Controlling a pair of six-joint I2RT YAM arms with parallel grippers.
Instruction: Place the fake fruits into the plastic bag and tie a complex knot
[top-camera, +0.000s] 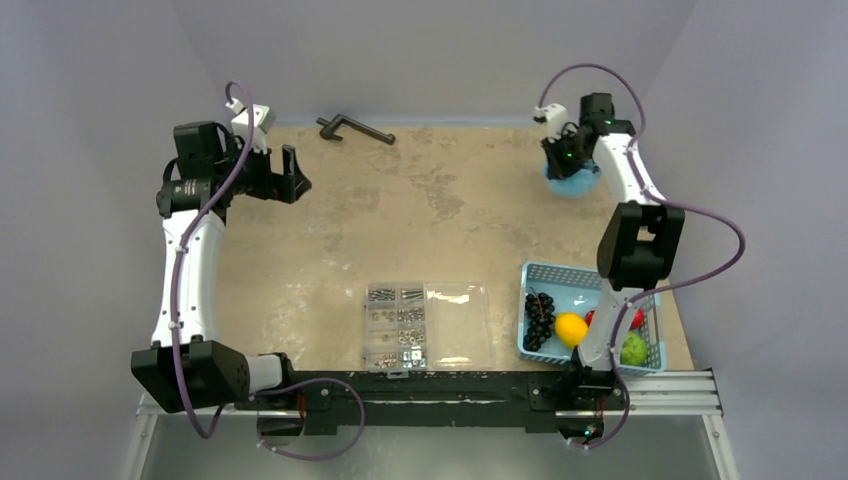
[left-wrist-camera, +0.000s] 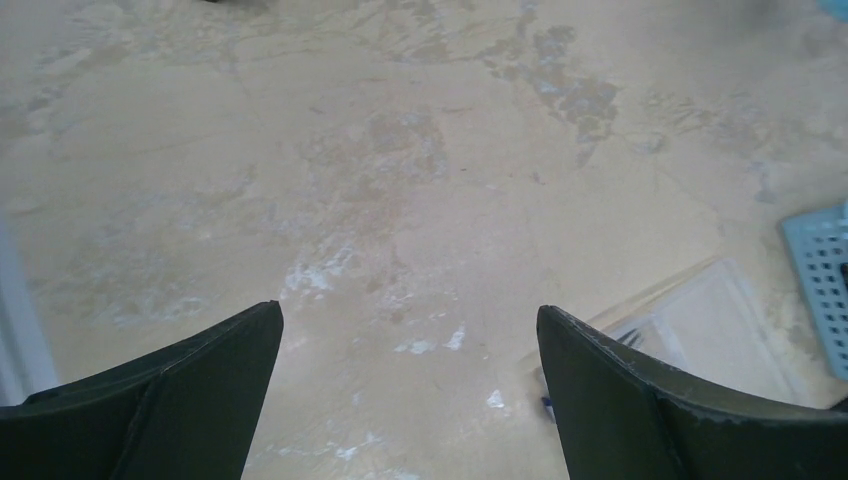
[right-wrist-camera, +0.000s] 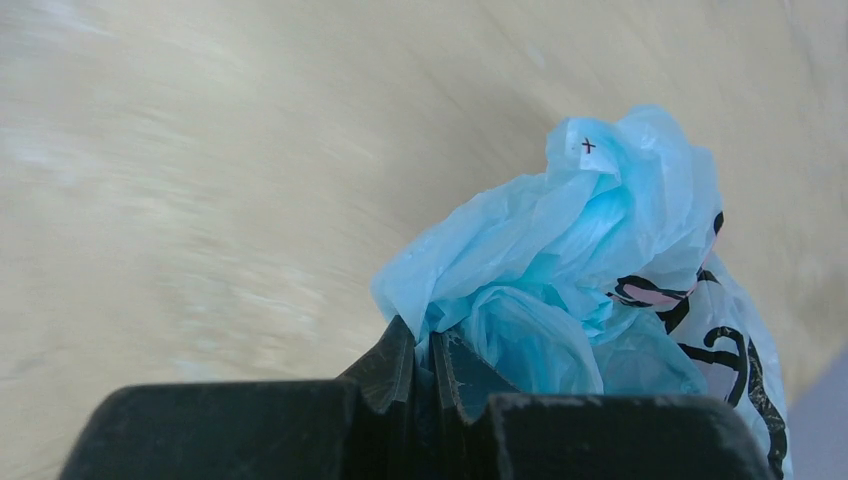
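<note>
The crumpled light-blue plastic bag (right-wrist-camera: 590, 290) with its black-and-pink print sits at the far right corner of the tan table (top-camera: 450, 220). My right gripper (right-wrist-camera: 425, 362) is clenched on a fold of it. The small plastic fruits (top-camera: 560, 325) lie well apart from it, toward me, in the rigid blue slotted basket (top-camera: 560, 272). My left gripper (left-wrist-camera: 410, 385) hovers far left with its jaws spread, so the right arm is nearer both.
</note>
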